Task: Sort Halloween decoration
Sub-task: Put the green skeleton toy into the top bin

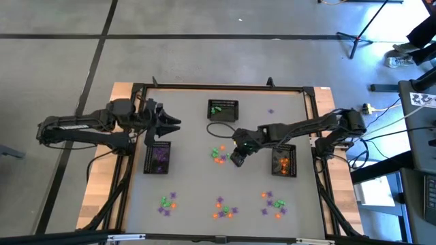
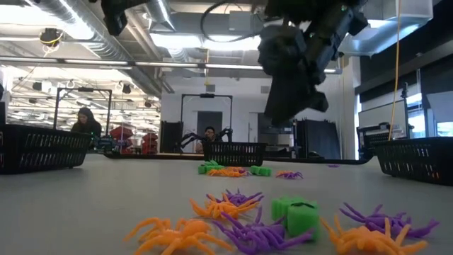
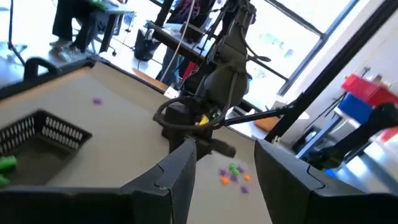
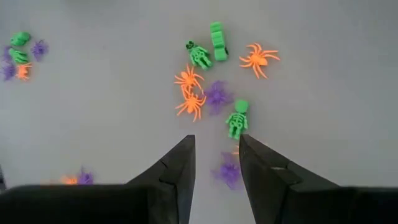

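The right gripper (image 1: 237, 158) hangs above the table (image 1: 191, 184), just beside the central cluster of Halloween decoration (image 1: 219, 154); its fingers (image 4: 180, 163) stand parted with nothing between them. Directly below them lie orange spiders (image 4: 189, 99), purple spiders (image 4: 217, 94) and two green skeletons (image 4: 237, 120). The skeleton nearer the fingers lies with its long axis running roughly straight away from the gripper, head at the far end; the other skeleton (image 4: 199, 55) lies tilted, beside a green block-shaped piece (image 4: 217, 40) whose long axis also runs away from the gripper.

More trinkets lie in small groups along the table's near edge (image 1: 225, 207), well apart from the central cluster. Three black mesh baskets stand around that cluster: one with green pieces (image 1: 223, 109) beyond it, one with purple (image 1: 159, 158) to its left, one with orange (image 1: 284, 162) to its right.

The left gripper (image 1: 176, 123) waits above the purple basket's far side, fingers (image 3: 177, 174) apart and empty.
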Action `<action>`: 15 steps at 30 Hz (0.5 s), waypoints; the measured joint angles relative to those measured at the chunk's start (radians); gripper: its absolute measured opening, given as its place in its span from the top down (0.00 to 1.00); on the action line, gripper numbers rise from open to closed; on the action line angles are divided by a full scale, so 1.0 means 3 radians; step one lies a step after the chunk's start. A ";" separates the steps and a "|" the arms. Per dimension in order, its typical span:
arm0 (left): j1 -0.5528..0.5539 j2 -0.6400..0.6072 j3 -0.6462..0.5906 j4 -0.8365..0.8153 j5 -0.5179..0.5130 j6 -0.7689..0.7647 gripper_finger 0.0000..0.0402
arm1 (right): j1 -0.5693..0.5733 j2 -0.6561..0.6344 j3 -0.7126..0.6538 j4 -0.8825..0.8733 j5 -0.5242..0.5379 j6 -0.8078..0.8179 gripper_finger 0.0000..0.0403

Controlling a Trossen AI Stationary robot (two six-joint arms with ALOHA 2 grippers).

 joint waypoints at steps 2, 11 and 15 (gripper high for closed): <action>0.0000 0.0013 -0.0024 0.0062 0.0001 -0.0072 0.62 | -0.0004 0.0065 0.0000 0.0008 0.0001 0.0001 0.70; 0.0000 0.0015 -0.0034 0.0171 -0.0001 -0.0166 0.62 | -0.0005 0.0395 0.0015 0.0220 0.0145 -0.0028 0.70; 0.0000 0.0016 -0.0034 0.0174 -0.0035 -0.0221 0.62 | -0.0004 0.0557 0.0077 0.0231 0.0237 -0.0147 0.70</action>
